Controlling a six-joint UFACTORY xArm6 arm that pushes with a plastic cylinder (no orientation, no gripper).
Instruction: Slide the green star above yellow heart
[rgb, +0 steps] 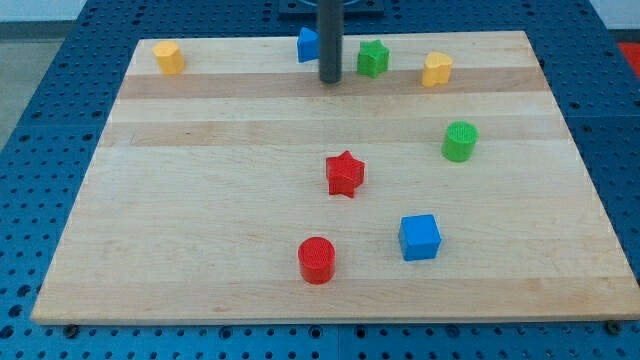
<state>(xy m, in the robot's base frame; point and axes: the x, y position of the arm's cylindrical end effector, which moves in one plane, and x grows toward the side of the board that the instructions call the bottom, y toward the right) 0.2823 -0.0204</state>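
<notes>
The green star (373, 57) sits near the view's top edge of the wooden board, right of centre. The yellow heart (436, 69) lies just to its right and slightly lower. My tip (330, 79) is the lower end of a dark rod, just left of the green star with a small gap between them. The rod partly hides a blue block (308, 44) behind it on its left.
A yellow block (169, 57) sits at the top left. A green cylinder (460, 141) is at the right. A red star (345, 174) is in the middle. A red cylinder (317, 260) and a blue cube (420, 237) are near the bottom.
</notes>
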